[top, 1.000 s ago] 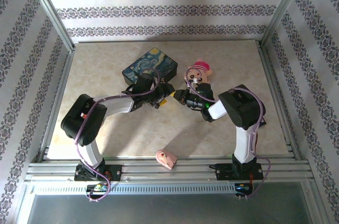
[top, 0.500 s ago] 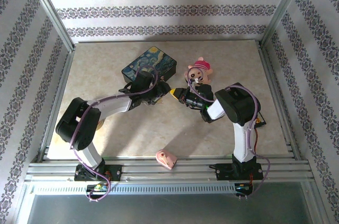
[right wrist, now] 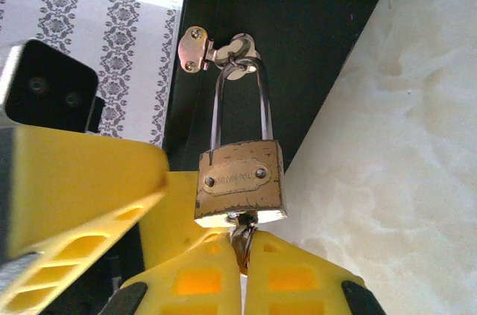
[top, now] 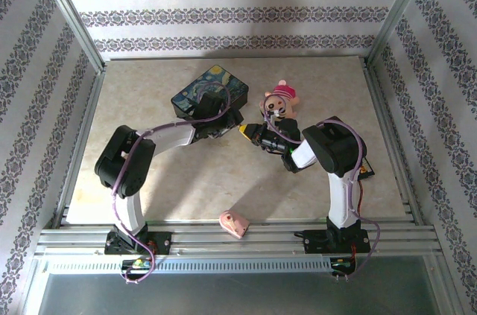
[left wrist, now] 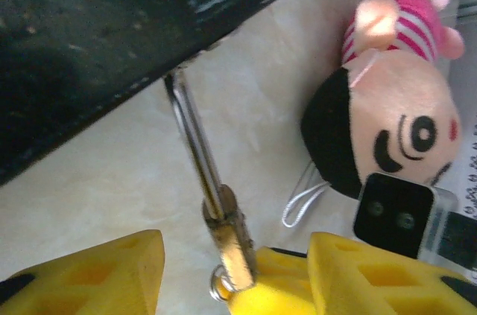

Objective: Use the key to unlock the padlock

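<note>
The brass padlock (right wrist: 240,185) hangs by its silver shackle (right wrist: 261,106) from the clasp (right wrist: 195,51) of the dark painted box (right wrist: 298,32). The key (right wrist: 243,237) sits in the padlock's underside, and my right gripper (right wrist: 242,248) is shut on it. In the left wrist view the padlock (left wrist: 232,244) shows edge-on. My left gripper (left wrist: 235,259) straddles it, jaws apart, neither yellow finger (left wrist: 112,270) touching it. From above, both grippers meet at the box's near corner, the left gripper (top: 231,126) facing the right gripper (top: 250,133).
A pink-capped plush toy (top: 279,100) lies just right of the box (top: 211,88), close behind the right gripper. A pink wedge (top: 234,222) rests at the table's near edge. A small dark item (top: 365,173) lies by the right rail. Metal frame rails border the table.
My left arm has swung its gripper in around the padlock, and its jaws have narrowed. The right gripper has held still and stays shut on the key.
</note>
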Controlling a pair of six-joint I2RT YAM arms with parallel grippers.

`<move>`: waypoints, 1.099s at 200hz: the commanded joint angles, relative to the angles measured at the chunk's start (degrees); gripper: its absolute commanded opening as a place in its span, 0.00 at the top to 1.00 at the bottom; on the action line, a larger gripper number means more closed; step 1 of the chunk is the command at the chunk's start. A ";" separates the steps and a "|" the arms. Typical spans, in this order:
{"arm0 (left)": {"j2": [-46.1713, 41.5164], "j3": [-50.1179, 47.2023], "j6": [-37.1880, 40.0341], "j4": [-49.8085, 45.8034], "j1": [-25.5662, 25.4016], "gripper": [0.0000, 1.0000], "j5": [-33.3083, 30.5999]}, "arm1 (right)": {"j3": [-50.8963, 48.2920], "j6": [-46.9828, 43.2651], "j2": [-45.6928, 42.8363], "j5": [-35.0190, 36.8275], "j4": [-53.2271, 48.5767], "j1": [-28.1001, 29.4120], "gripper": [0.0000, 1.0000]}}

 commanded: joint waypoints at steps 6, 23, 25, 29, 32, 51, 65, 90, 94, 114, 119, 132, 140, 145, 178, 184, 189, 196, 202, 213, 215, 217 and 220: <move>1.44 2.71 2.65 -3.20 0.67 0.52 -2.83 | 2.12 -0.30 -0.57 0.70 3.17 0.23 1.00; 1.57 3.13 3.17 -3.24 0.66 0.59 -3.87 | 2.30 -0.47 -0.53 0.83 2.80 0.31 1.00; 1.70 3.16 3.30 -3.23 0.62 0.60 -3.96 | 2.35 -0.47 -0.53 0.78 2.75 0.31 1.00; 1.73 3.22 3.43 -3.17 0.68 0.61 -4.07 | 2.39 -0.56 -0.53 0.77 2.66 0.31 1.00; 1.78 3.33 3.53 -3.10 0.67 0.63 -4.18 | 2.43 -0.61 -0.53 0.77 2.62 0.36 1.00; 2.23 3.87 4.10 -2.95 0.72 0.67 -4.45 | 2.89 -0.82 -0.53 0.77 2.10 0.49 1.00; 2.58 4.03 4.25 -2.78 0.67 0.69 -4.46 | 3.26 -1.08 -0.60 0.77 1.61 0.58 1.00; 3.20 3.65 3.57 -1.10 0.67 0.72 -3.70 | 3.88 -1.11 -0.62 0.55 1.12 0.75 1.00; 3.31 3.63 3.38 -0.82 0.66 0.72 -3.48 | 4.01 -1.09 -0.58 0.46 1.05 0.75 1.00; 4.00 3.66 3.11 -0.11 0.67 0.75 -2.81 | 4.41 -0.96 -0.65 0.09 0.86 0.88 1.00; 4.18 3.56 3.02 -0.14 0.69 0.76 -2.69 | 4.50 -0.92 -0.62 -0.01 0.86 0.93 1.00; 4.26 3.46 2.95 -0.01 0.67 0.80 -2.67 | 4.58 -0.83 -0.69 -0.11 0.86 0.93 1.00; 4.25 3.25 2.86 0.18 0.67 0.84 -2.70 | 4.50 -0.74 -0.76 -0.18 0.90 0.93 1.00; 4.20 3.17 2.84 0.46 0.67 0.86 -2.70 | 4.50 -0.66 -0.70 -0.20 0.95 0.93 1.00; 3.99 1.83 2.27 1.41 0.68 1.00 -1.92 | 4.28 0.61 -0.70 -0.14 2.30 0.93 1.00; 3.86 1.42 2.08 1.86 0.71 1.00 -1.51 | 4.20 0.87 -0.85 -0.05 2.57 0.93 1.00; 3.69 1.00 1.90 2.35 0.67 1.00 -1.11 | 3.95 1.01 -1.02 0.01 2.74 0.85 1.00; 3.32 0.32 1.75 2.90 0.62 1.00 -0.50 | 3.53 1.10 -1.40 0.22 2.83 0.84 1.00; 2.84 -0.26 1.63 3.42 0.66 1.00 -0.05 | 3.08 1.06 -1.77 0.40 2.88 0.84 1.00; 1.90 -1.59 1.45 4.04 0.67 1.00 0.64 | 2.13 1.11 -2.50 0.72 3.01 0.75 1.00; 1.71 -1.84 1.40 4.13 0.67 1.00 0.77 | 1.89 1.11 -2.74 0.76 3.04 0.75 1.00; 1.49 -2.11 1.36 4.13 0.67 1.00 0.98 | 1.74 1.11 -2.86 0.77 3.10 0.69 1.00; 1.31 -2.54 1.28 4.31 0.67 1.00 1.31 | 1.36 1.11 -3.15 0.77 3.18 0.67 1.00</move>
